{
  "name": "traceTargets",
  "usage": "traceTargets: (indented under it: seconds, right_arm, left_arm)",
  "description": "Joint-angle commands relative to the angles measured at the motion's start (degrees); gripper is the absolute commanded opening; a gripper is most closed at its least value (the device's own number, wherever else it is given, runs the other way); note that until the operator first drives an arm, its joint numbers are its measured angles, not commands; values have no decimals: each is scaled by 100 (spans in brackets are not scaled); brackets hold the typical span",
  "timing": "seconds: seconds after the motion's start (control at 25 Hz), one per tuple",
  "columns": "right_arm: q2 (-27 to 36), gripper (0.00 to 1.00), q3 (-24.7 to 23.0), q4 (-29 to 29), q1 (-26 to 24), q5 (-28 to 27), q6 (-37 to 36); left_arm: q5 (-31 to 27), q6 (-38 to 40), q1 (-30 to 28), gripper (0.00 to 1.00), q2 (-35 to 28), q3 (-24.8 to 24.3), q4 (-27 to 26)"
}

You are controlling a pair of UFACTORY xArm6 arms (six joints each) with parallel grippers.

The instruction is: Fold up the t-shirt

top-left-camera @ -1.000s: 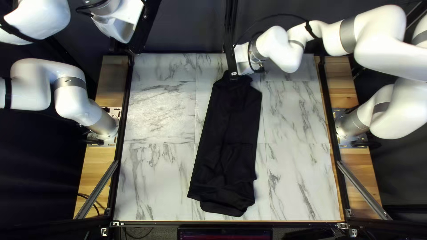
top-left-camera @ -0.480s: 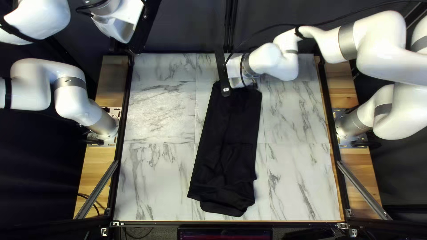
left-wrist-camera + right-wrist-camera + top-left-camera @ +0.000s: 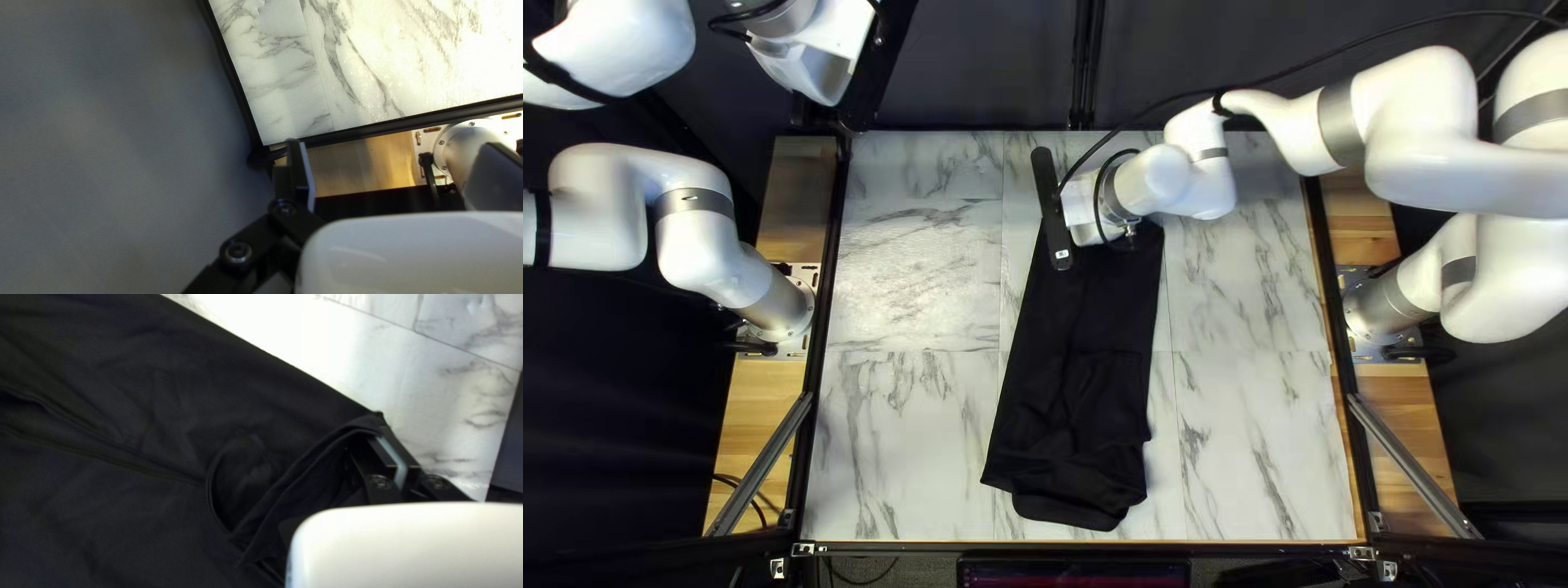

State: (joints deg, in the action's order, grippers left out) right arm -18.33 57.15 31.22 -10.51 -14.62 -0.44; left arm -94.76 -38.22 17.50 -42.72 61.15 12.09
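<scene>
The right gripper point(image 3: 384, 427) is closed on a raised edge of the t-shirt point(image 3: 136, 501), its fingers pinching the cloth at their tips. Just beside it, a loose flap curls around a rounded opening, perhaps the neck. The rest of the shirt lies in a long strip running from under the gripper to near the table's near edge.

Over the last second the right arm point(image 3: 1198, 174) has drawn its wrist back from the shirt's far end toward the near edge, and the cloth that poked out past the far end has come with it. The near end has not shifted. That looks like the start of a lengthwise fold; the pinched edge probably still needs carrying down the strip and laying flat, without skewing.

Well apart, the left gripper point(image 3: 395, 147) hangs spread and empty beyond the table's far left corner.
</scene>
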Motion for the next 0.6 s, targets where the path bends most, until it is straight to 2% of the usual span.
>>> traceTargets:
  seconds: [0.04, 0.16, 0.48, 0.52, 0.56, 0.6]
  right_arm:
    - [-205, 0, 113, 189, 124, 55, 210]
    - [-257, 0, 54, 464, 212, 152, 449]
    - [-430, 0, -46, 689, 290, 414, 484]
    - [-415, 3, -68, 682, 294, 425, 467]
    - [-341, 39, -146, 633, 299, 440, 408]
    - [-249, 70, -225, 530, 294, 444, 311]
  left_arm:
    - [0, 0, 0, 100, 0, 0, 0]
    - [0, 0, 0, 100, 0, 0, 0]
    - [0, 0, 0, 100, 0, 0, 0]
    - [0, 0, 0, 100, 0, 0, 0]
    - [0, 0, 0, 100, 0, 0, 0]
    - [0, 0, 0, 100, 0, 0, 0]
